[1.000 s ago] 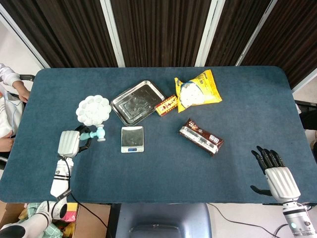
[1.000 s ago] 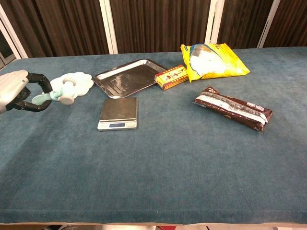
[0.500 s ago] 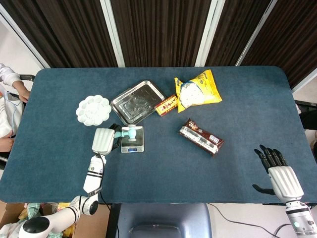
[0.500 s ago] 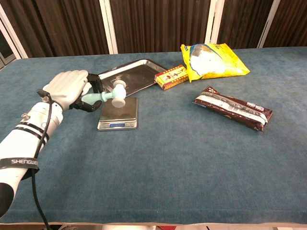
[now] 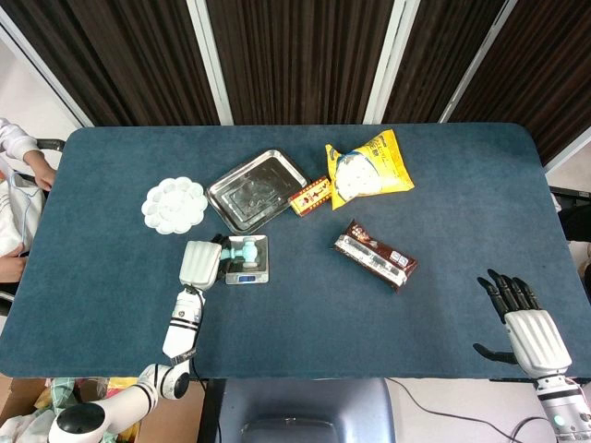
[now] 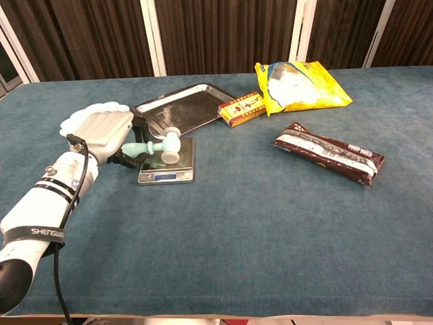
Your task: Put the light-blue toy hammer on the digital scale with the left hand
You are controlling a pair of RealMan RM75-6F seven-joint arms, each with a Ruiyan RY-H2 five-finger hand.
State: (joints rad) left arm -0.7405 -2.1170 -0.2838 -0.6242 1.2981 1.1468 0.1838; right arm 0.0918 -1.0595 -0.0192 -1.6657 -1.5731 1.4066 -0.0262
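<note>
My left hand grips the handle of the light-blue toy hammer. The hammer's head sits over the silver digital scale, low on its platform; whether it touches cannot be told. The hand is at the scale's left edge. At the table's near right corner my right hand is open, fingers spread, holding nothing. It does not show in the chest view.
A white flower-shaped palette lies left of a steel tray. A small red box, a yellow snack bag and a brown bar wrapper lie to the right.
My left hand carried the hammer rightward from beside the palette to the scale, then lowered it over the platform. The right hand barely moved.
</note>
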